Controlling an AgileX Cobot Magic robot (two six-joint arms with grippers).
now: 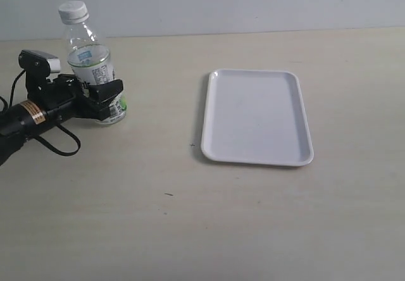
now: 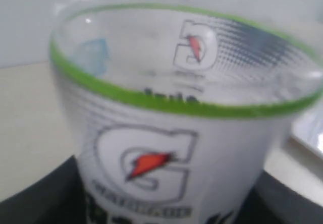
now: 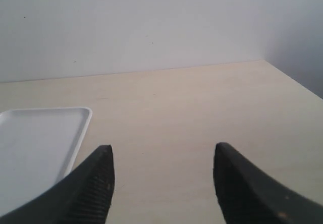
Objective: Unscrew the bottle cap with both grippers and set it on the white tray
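Observation:
The clear bottle (image 1: pixel 88 56) stands upright at the table's far left, its white ribbed cap (image 1: pixel 73 11) screwed on top. My left gripper (image 1: pixel 104 96) is shut on the bottle's labelled lower half, one black finger on each side. In the left wrist view the bottle's label (image 2: pixel 166 133) fills the picture, with the left gripper (image 2: pixel 169 196) pressed against both sides of it. The white tray (image 1: pixel 256 116) lies flat right of centre with nothing on it. My right gripper (image 3: pixel 161 151) is open above bare table, with the tray (image 3: pixel 35 143) beside one finger. It is outside the exterior view.
A black cable (image 1: pixel 60 145) loops on the table under the left arm, which carries an orange label (image 1: pixel 33 112). A pale wall runs along the table's far edge. The table's corner edge (image 3: pixel 298 80) shows in the right wrist view.

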